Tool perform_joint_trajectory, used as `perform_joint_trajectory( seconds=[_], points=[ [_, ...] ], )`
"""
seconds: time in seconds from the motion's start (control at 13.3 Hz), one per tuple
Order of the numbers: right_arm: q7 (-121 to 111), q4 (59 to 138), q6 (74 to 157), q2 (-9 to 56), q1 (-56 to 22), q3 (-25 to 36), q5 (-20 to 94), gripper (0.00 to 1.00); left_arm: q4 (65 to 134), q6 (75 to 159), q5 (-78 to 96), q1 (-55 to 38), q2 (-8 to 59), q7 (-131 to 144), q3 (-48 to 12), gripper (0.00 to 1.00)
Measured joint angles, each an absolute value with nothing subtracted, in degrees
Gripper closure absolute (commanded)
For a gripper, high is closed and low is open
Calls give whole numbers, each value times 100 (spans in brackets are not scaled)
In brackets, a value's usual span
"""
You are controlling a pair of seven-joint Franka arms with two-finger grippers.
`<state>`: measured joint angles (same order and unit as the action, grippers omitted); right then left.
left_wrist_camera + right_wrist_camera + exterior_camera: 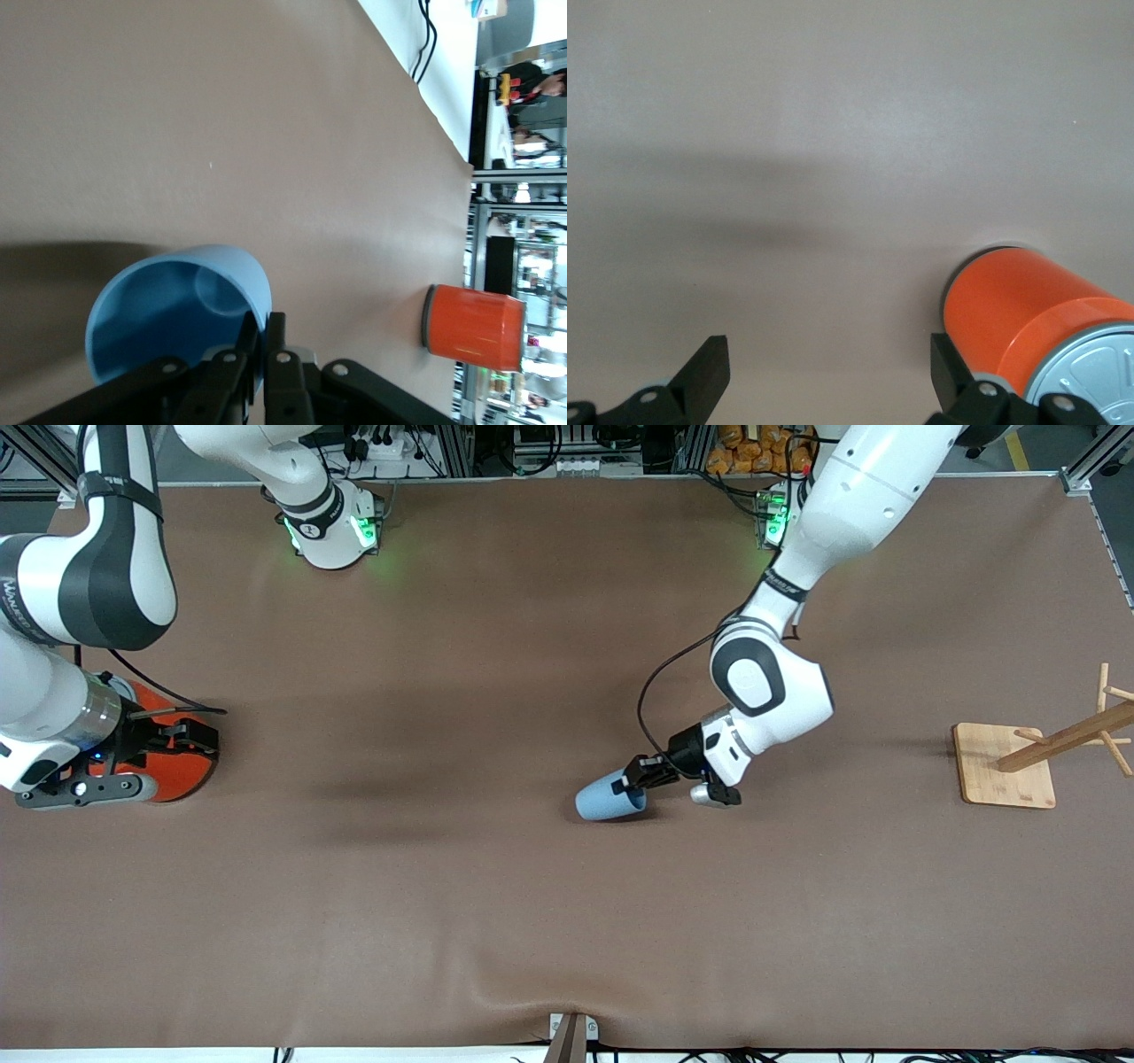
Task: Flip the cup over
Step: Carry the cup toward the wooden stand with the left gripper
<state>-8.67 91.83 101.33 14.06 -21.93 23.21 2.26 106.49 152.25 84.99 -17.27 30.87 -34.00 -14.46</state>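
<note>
1. Brown cloth covers the table (443,912); the small light-blue tapered plastic cup (609,797) is held tilted above mid-table.
2. My left gripper (264,335) is clamped on its rim wall.
3. My right gripper (828,372) waits, spread wide, over the orange cylindrical can (1019,310).
4. It looks light, thin, slippery: hold the rim firmly.

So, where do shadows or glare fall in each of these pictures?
Front view: soft dark bands on the table, green glow at both arm bases. Left wrist view: a shadow beside the cup, which the left pincer grips by its rim; the background past the table edge is bright. Right wrist view: broad blurred shadows near the orange can.
</note>
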Motion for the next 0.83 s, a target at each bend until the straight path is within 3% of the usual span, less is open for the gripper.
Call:
perform_joint_trajectory(
  seconds=[0.38, 0.83],
  points=[
    [-466, 9182, 9964, 1205, -1288, 1267, 226, 0, 10764, 15031, 5758, -1156, 2567, -1518, -1402, 100],
    [-365, 9194, 9683, 889, -696, 694, 225, 0, 10565, 13413, 1663, 302, 2368, 205, -1371, 100]
  ],
)
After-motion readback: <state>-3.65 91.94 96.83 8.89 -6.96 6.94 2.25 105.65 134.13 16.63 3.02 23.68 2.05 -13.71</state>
